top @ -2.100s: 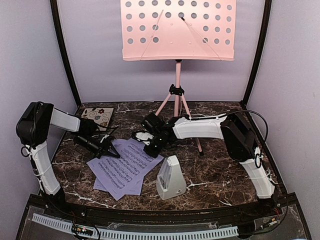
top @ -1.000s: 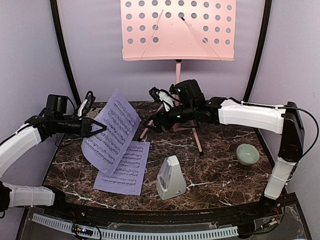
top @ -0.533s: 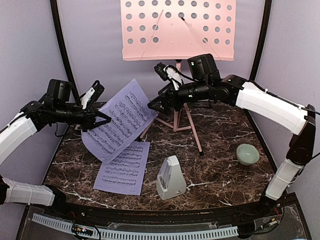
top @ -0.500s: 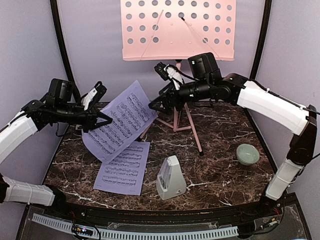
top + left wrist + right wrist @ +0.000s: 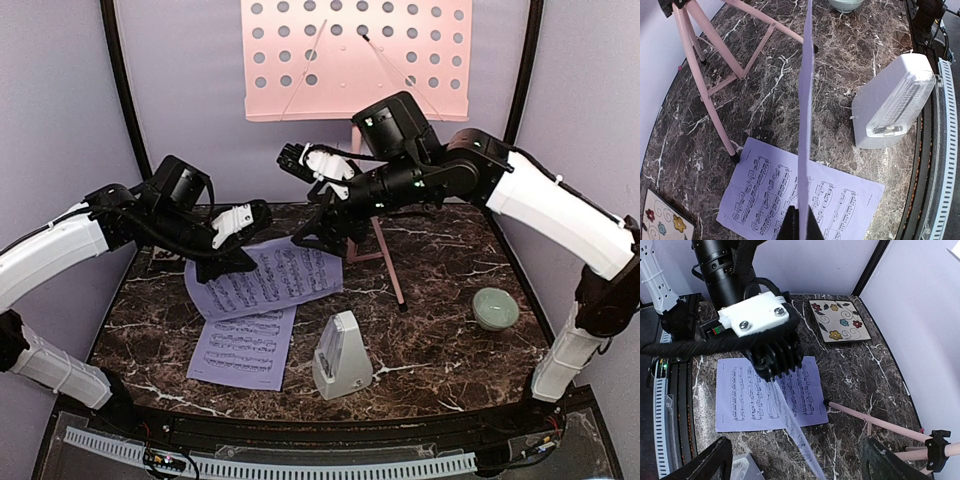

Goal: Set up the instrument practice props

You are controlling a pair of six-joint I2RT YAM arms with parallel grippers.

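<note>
**Left gripper** (image 5: 799, 223): the jaws are pressed together on one edge of a lavender sheet-music page (image 5: 290, 275). The left wrist view shows this held page edge-on, lifted off the marble table (image 5: 440, 340).

**Left arm:** the upper link rises from the base at the near left. The forearm extends rightward over the table, and the wrist is pitched down toward the centre.

**Right gripper** (image 5: 318, 230): the jaws are spread wide and the fingers (image 5: 707, 465) grip nothing. The free end of the held page points into the gap between them. Whether it touches them cannot be determined.

**Right arm:** it extends high from the base at the near right, with the elbow up. The forearm runs leftward in front of the stand, and the wrist angles down, facing the left gripper.

**Surroundings:**
- A second sheet-music page (image 5: 240, 345) lies flat on the table beneath the held page. The two overlap in the top view.
- The grey-white pyramid metronome (image 5: 342, 355) stands upright near the right edge of the flat page.
- The pink music stand (image 5: 355, 60) stands at the rear. Its perforated desk is above both grippers and its tripod legs are behind the right gripper.
- A pale green bowl (image 5: 495, 307) sits on the right side, well apart from the metronome.
- A floral coaster (image 5: 839, 321) lies near the rear left corner.
</note>
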